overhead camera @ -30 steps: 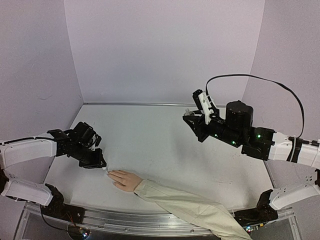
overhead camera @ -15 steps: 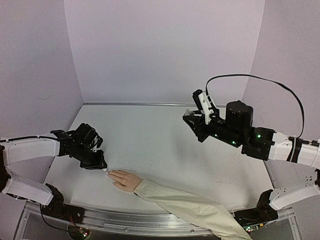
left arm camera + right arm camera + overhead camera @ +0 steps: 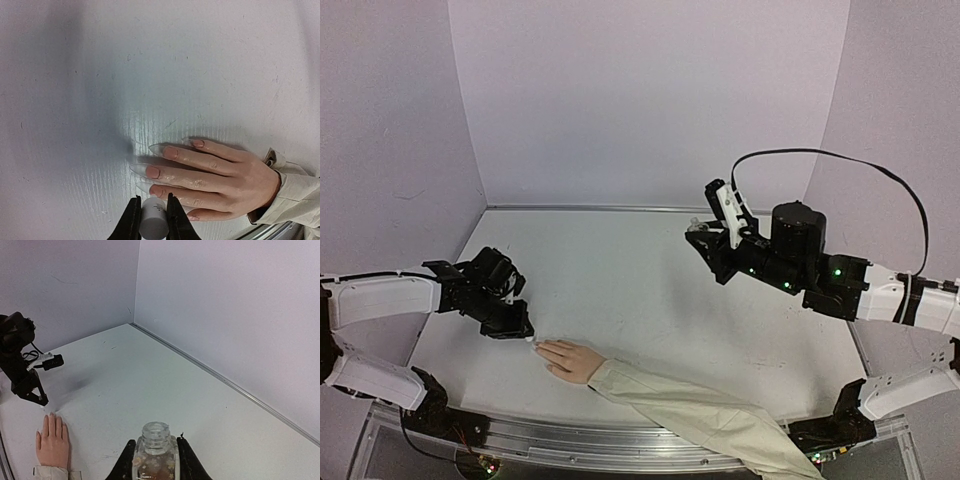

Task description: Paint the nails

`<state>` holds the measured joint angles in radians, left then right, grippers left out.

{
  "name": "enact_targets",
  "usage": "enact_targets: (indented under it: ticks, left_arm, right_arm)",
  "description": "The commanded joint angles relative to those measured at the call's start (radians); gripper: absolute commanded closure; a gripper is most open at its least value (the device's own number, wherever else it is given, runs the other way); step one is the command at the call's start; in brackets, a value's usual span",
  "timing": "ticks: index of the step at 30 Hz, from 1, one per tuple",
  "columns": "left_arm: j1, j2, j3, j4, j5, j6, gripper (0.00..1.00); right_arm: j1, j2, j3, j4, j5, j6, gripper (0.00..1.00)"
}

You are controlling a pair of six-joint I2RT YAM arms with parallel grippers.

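Note:
The mannequin hand [image 3: 572, 360] lies palm down near the front edge, with its beige sleeve [image 3: 700, 420] trailing right. Its nails [image 3: 153, 172] are pinkish with long clear tips. They point toward my left gripper [image 3: 152, 216], which is shut on a white cap [image 3: 153, 222] right at the fingertips. Any brush under the cap is hidden. In the top view the left gripper [image 3: 520, 333] sits at the hand's fingertips. My right gripper [image 3: 155, 460] is shut on an open clear bottle [image 3: 155, 452] with flecked liquid and holds it above the table's back right [image 3: 705, 238].
Pale purple walls close the table on three sides, with a metal seam [image 3: 225, 382] along the back wall. The metal front rail [image 3: 570, 440] runs under the sleeve. The right arm's black cable [image 3: 840, 160] loops above it.
The left gripper has edged slightly toward the fingertips. The right arm and the hand have not moved.

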<state>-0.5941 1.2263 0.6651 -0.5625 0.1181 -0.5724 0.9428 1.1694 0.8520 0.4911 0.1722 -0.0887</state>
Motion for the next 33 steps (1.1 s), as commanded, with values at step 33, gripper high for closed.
enact_targets:
  ticks: [33]
  left_arm:
    - [0.012,0.005,-0.007,0.040,0.001,0.023,1.00]
  right_arm:
    - [0.001,0.016,0.054,0.052,-0.019,0.018,1.00]
